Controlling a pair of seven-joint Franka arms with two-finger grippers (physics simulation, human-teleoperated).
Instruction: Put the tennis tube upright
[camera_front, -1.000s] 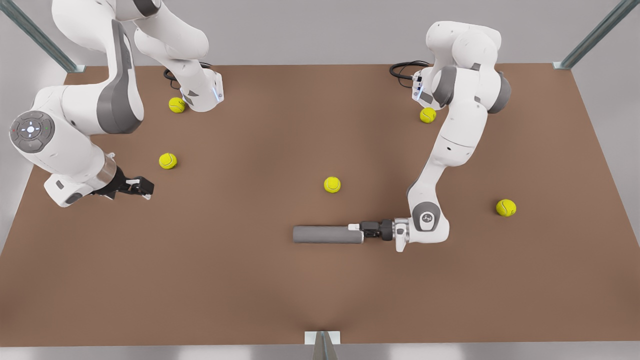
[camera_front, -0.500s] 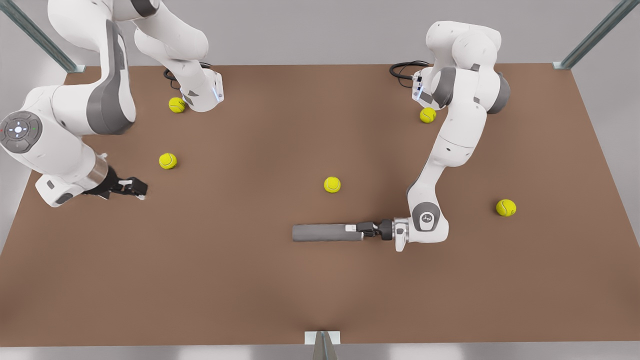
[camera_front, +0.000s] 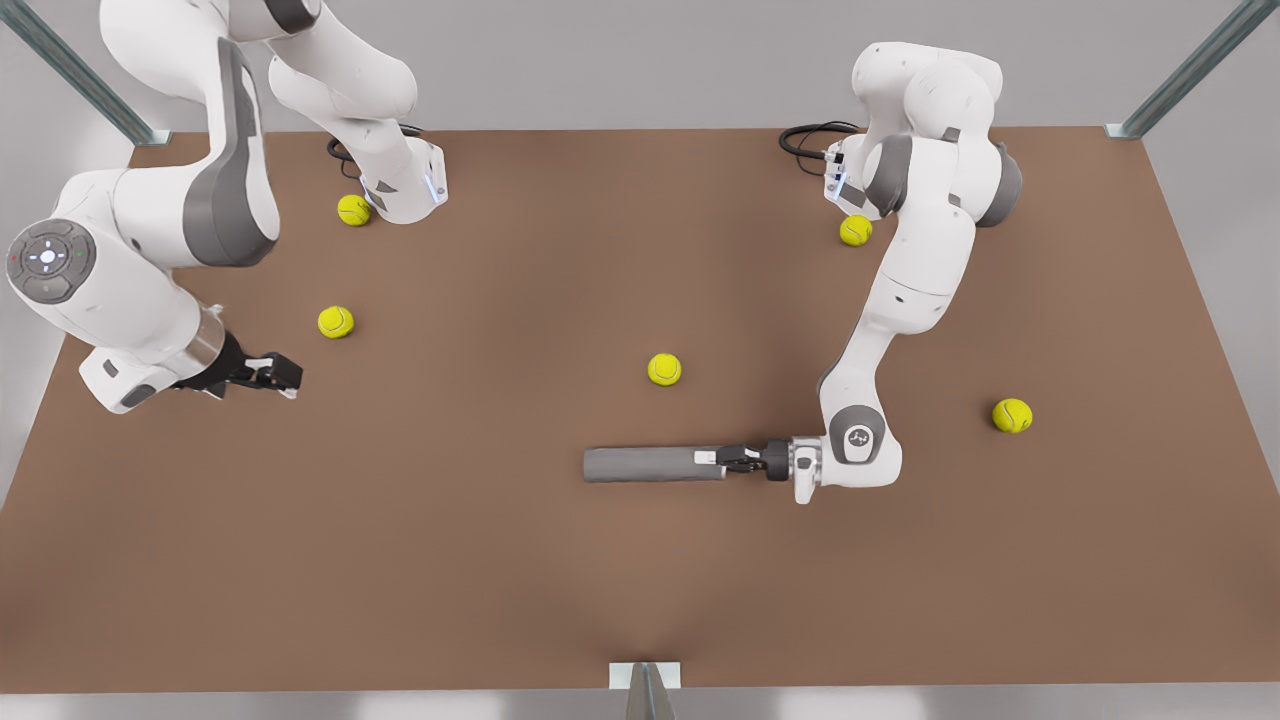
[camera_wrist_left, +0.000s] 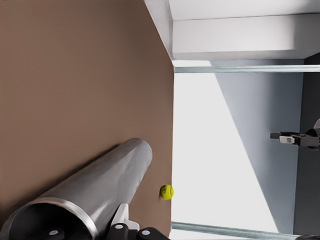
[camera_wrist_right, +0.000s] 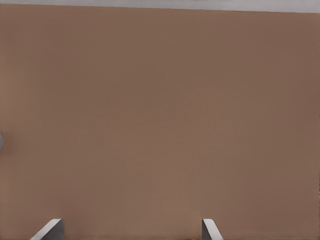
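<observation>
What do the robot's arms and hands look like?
Both arms are glossy white with grey joint bands and round grey end caps. The left hand and the right hand are black with pale fingertips. Black cables coil at each base.

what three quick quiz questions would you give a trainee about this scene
1. True or false: the tennis tube stands upright.
2. How many tennis balls lie on the table?
3. Which hand grips the tube's rim: A, the left hand, or B, the right hand?

Key:
1. False: it lies on its side.
2. Five.
3. A. The right hand waits open near the front view's left edge.
</observation>
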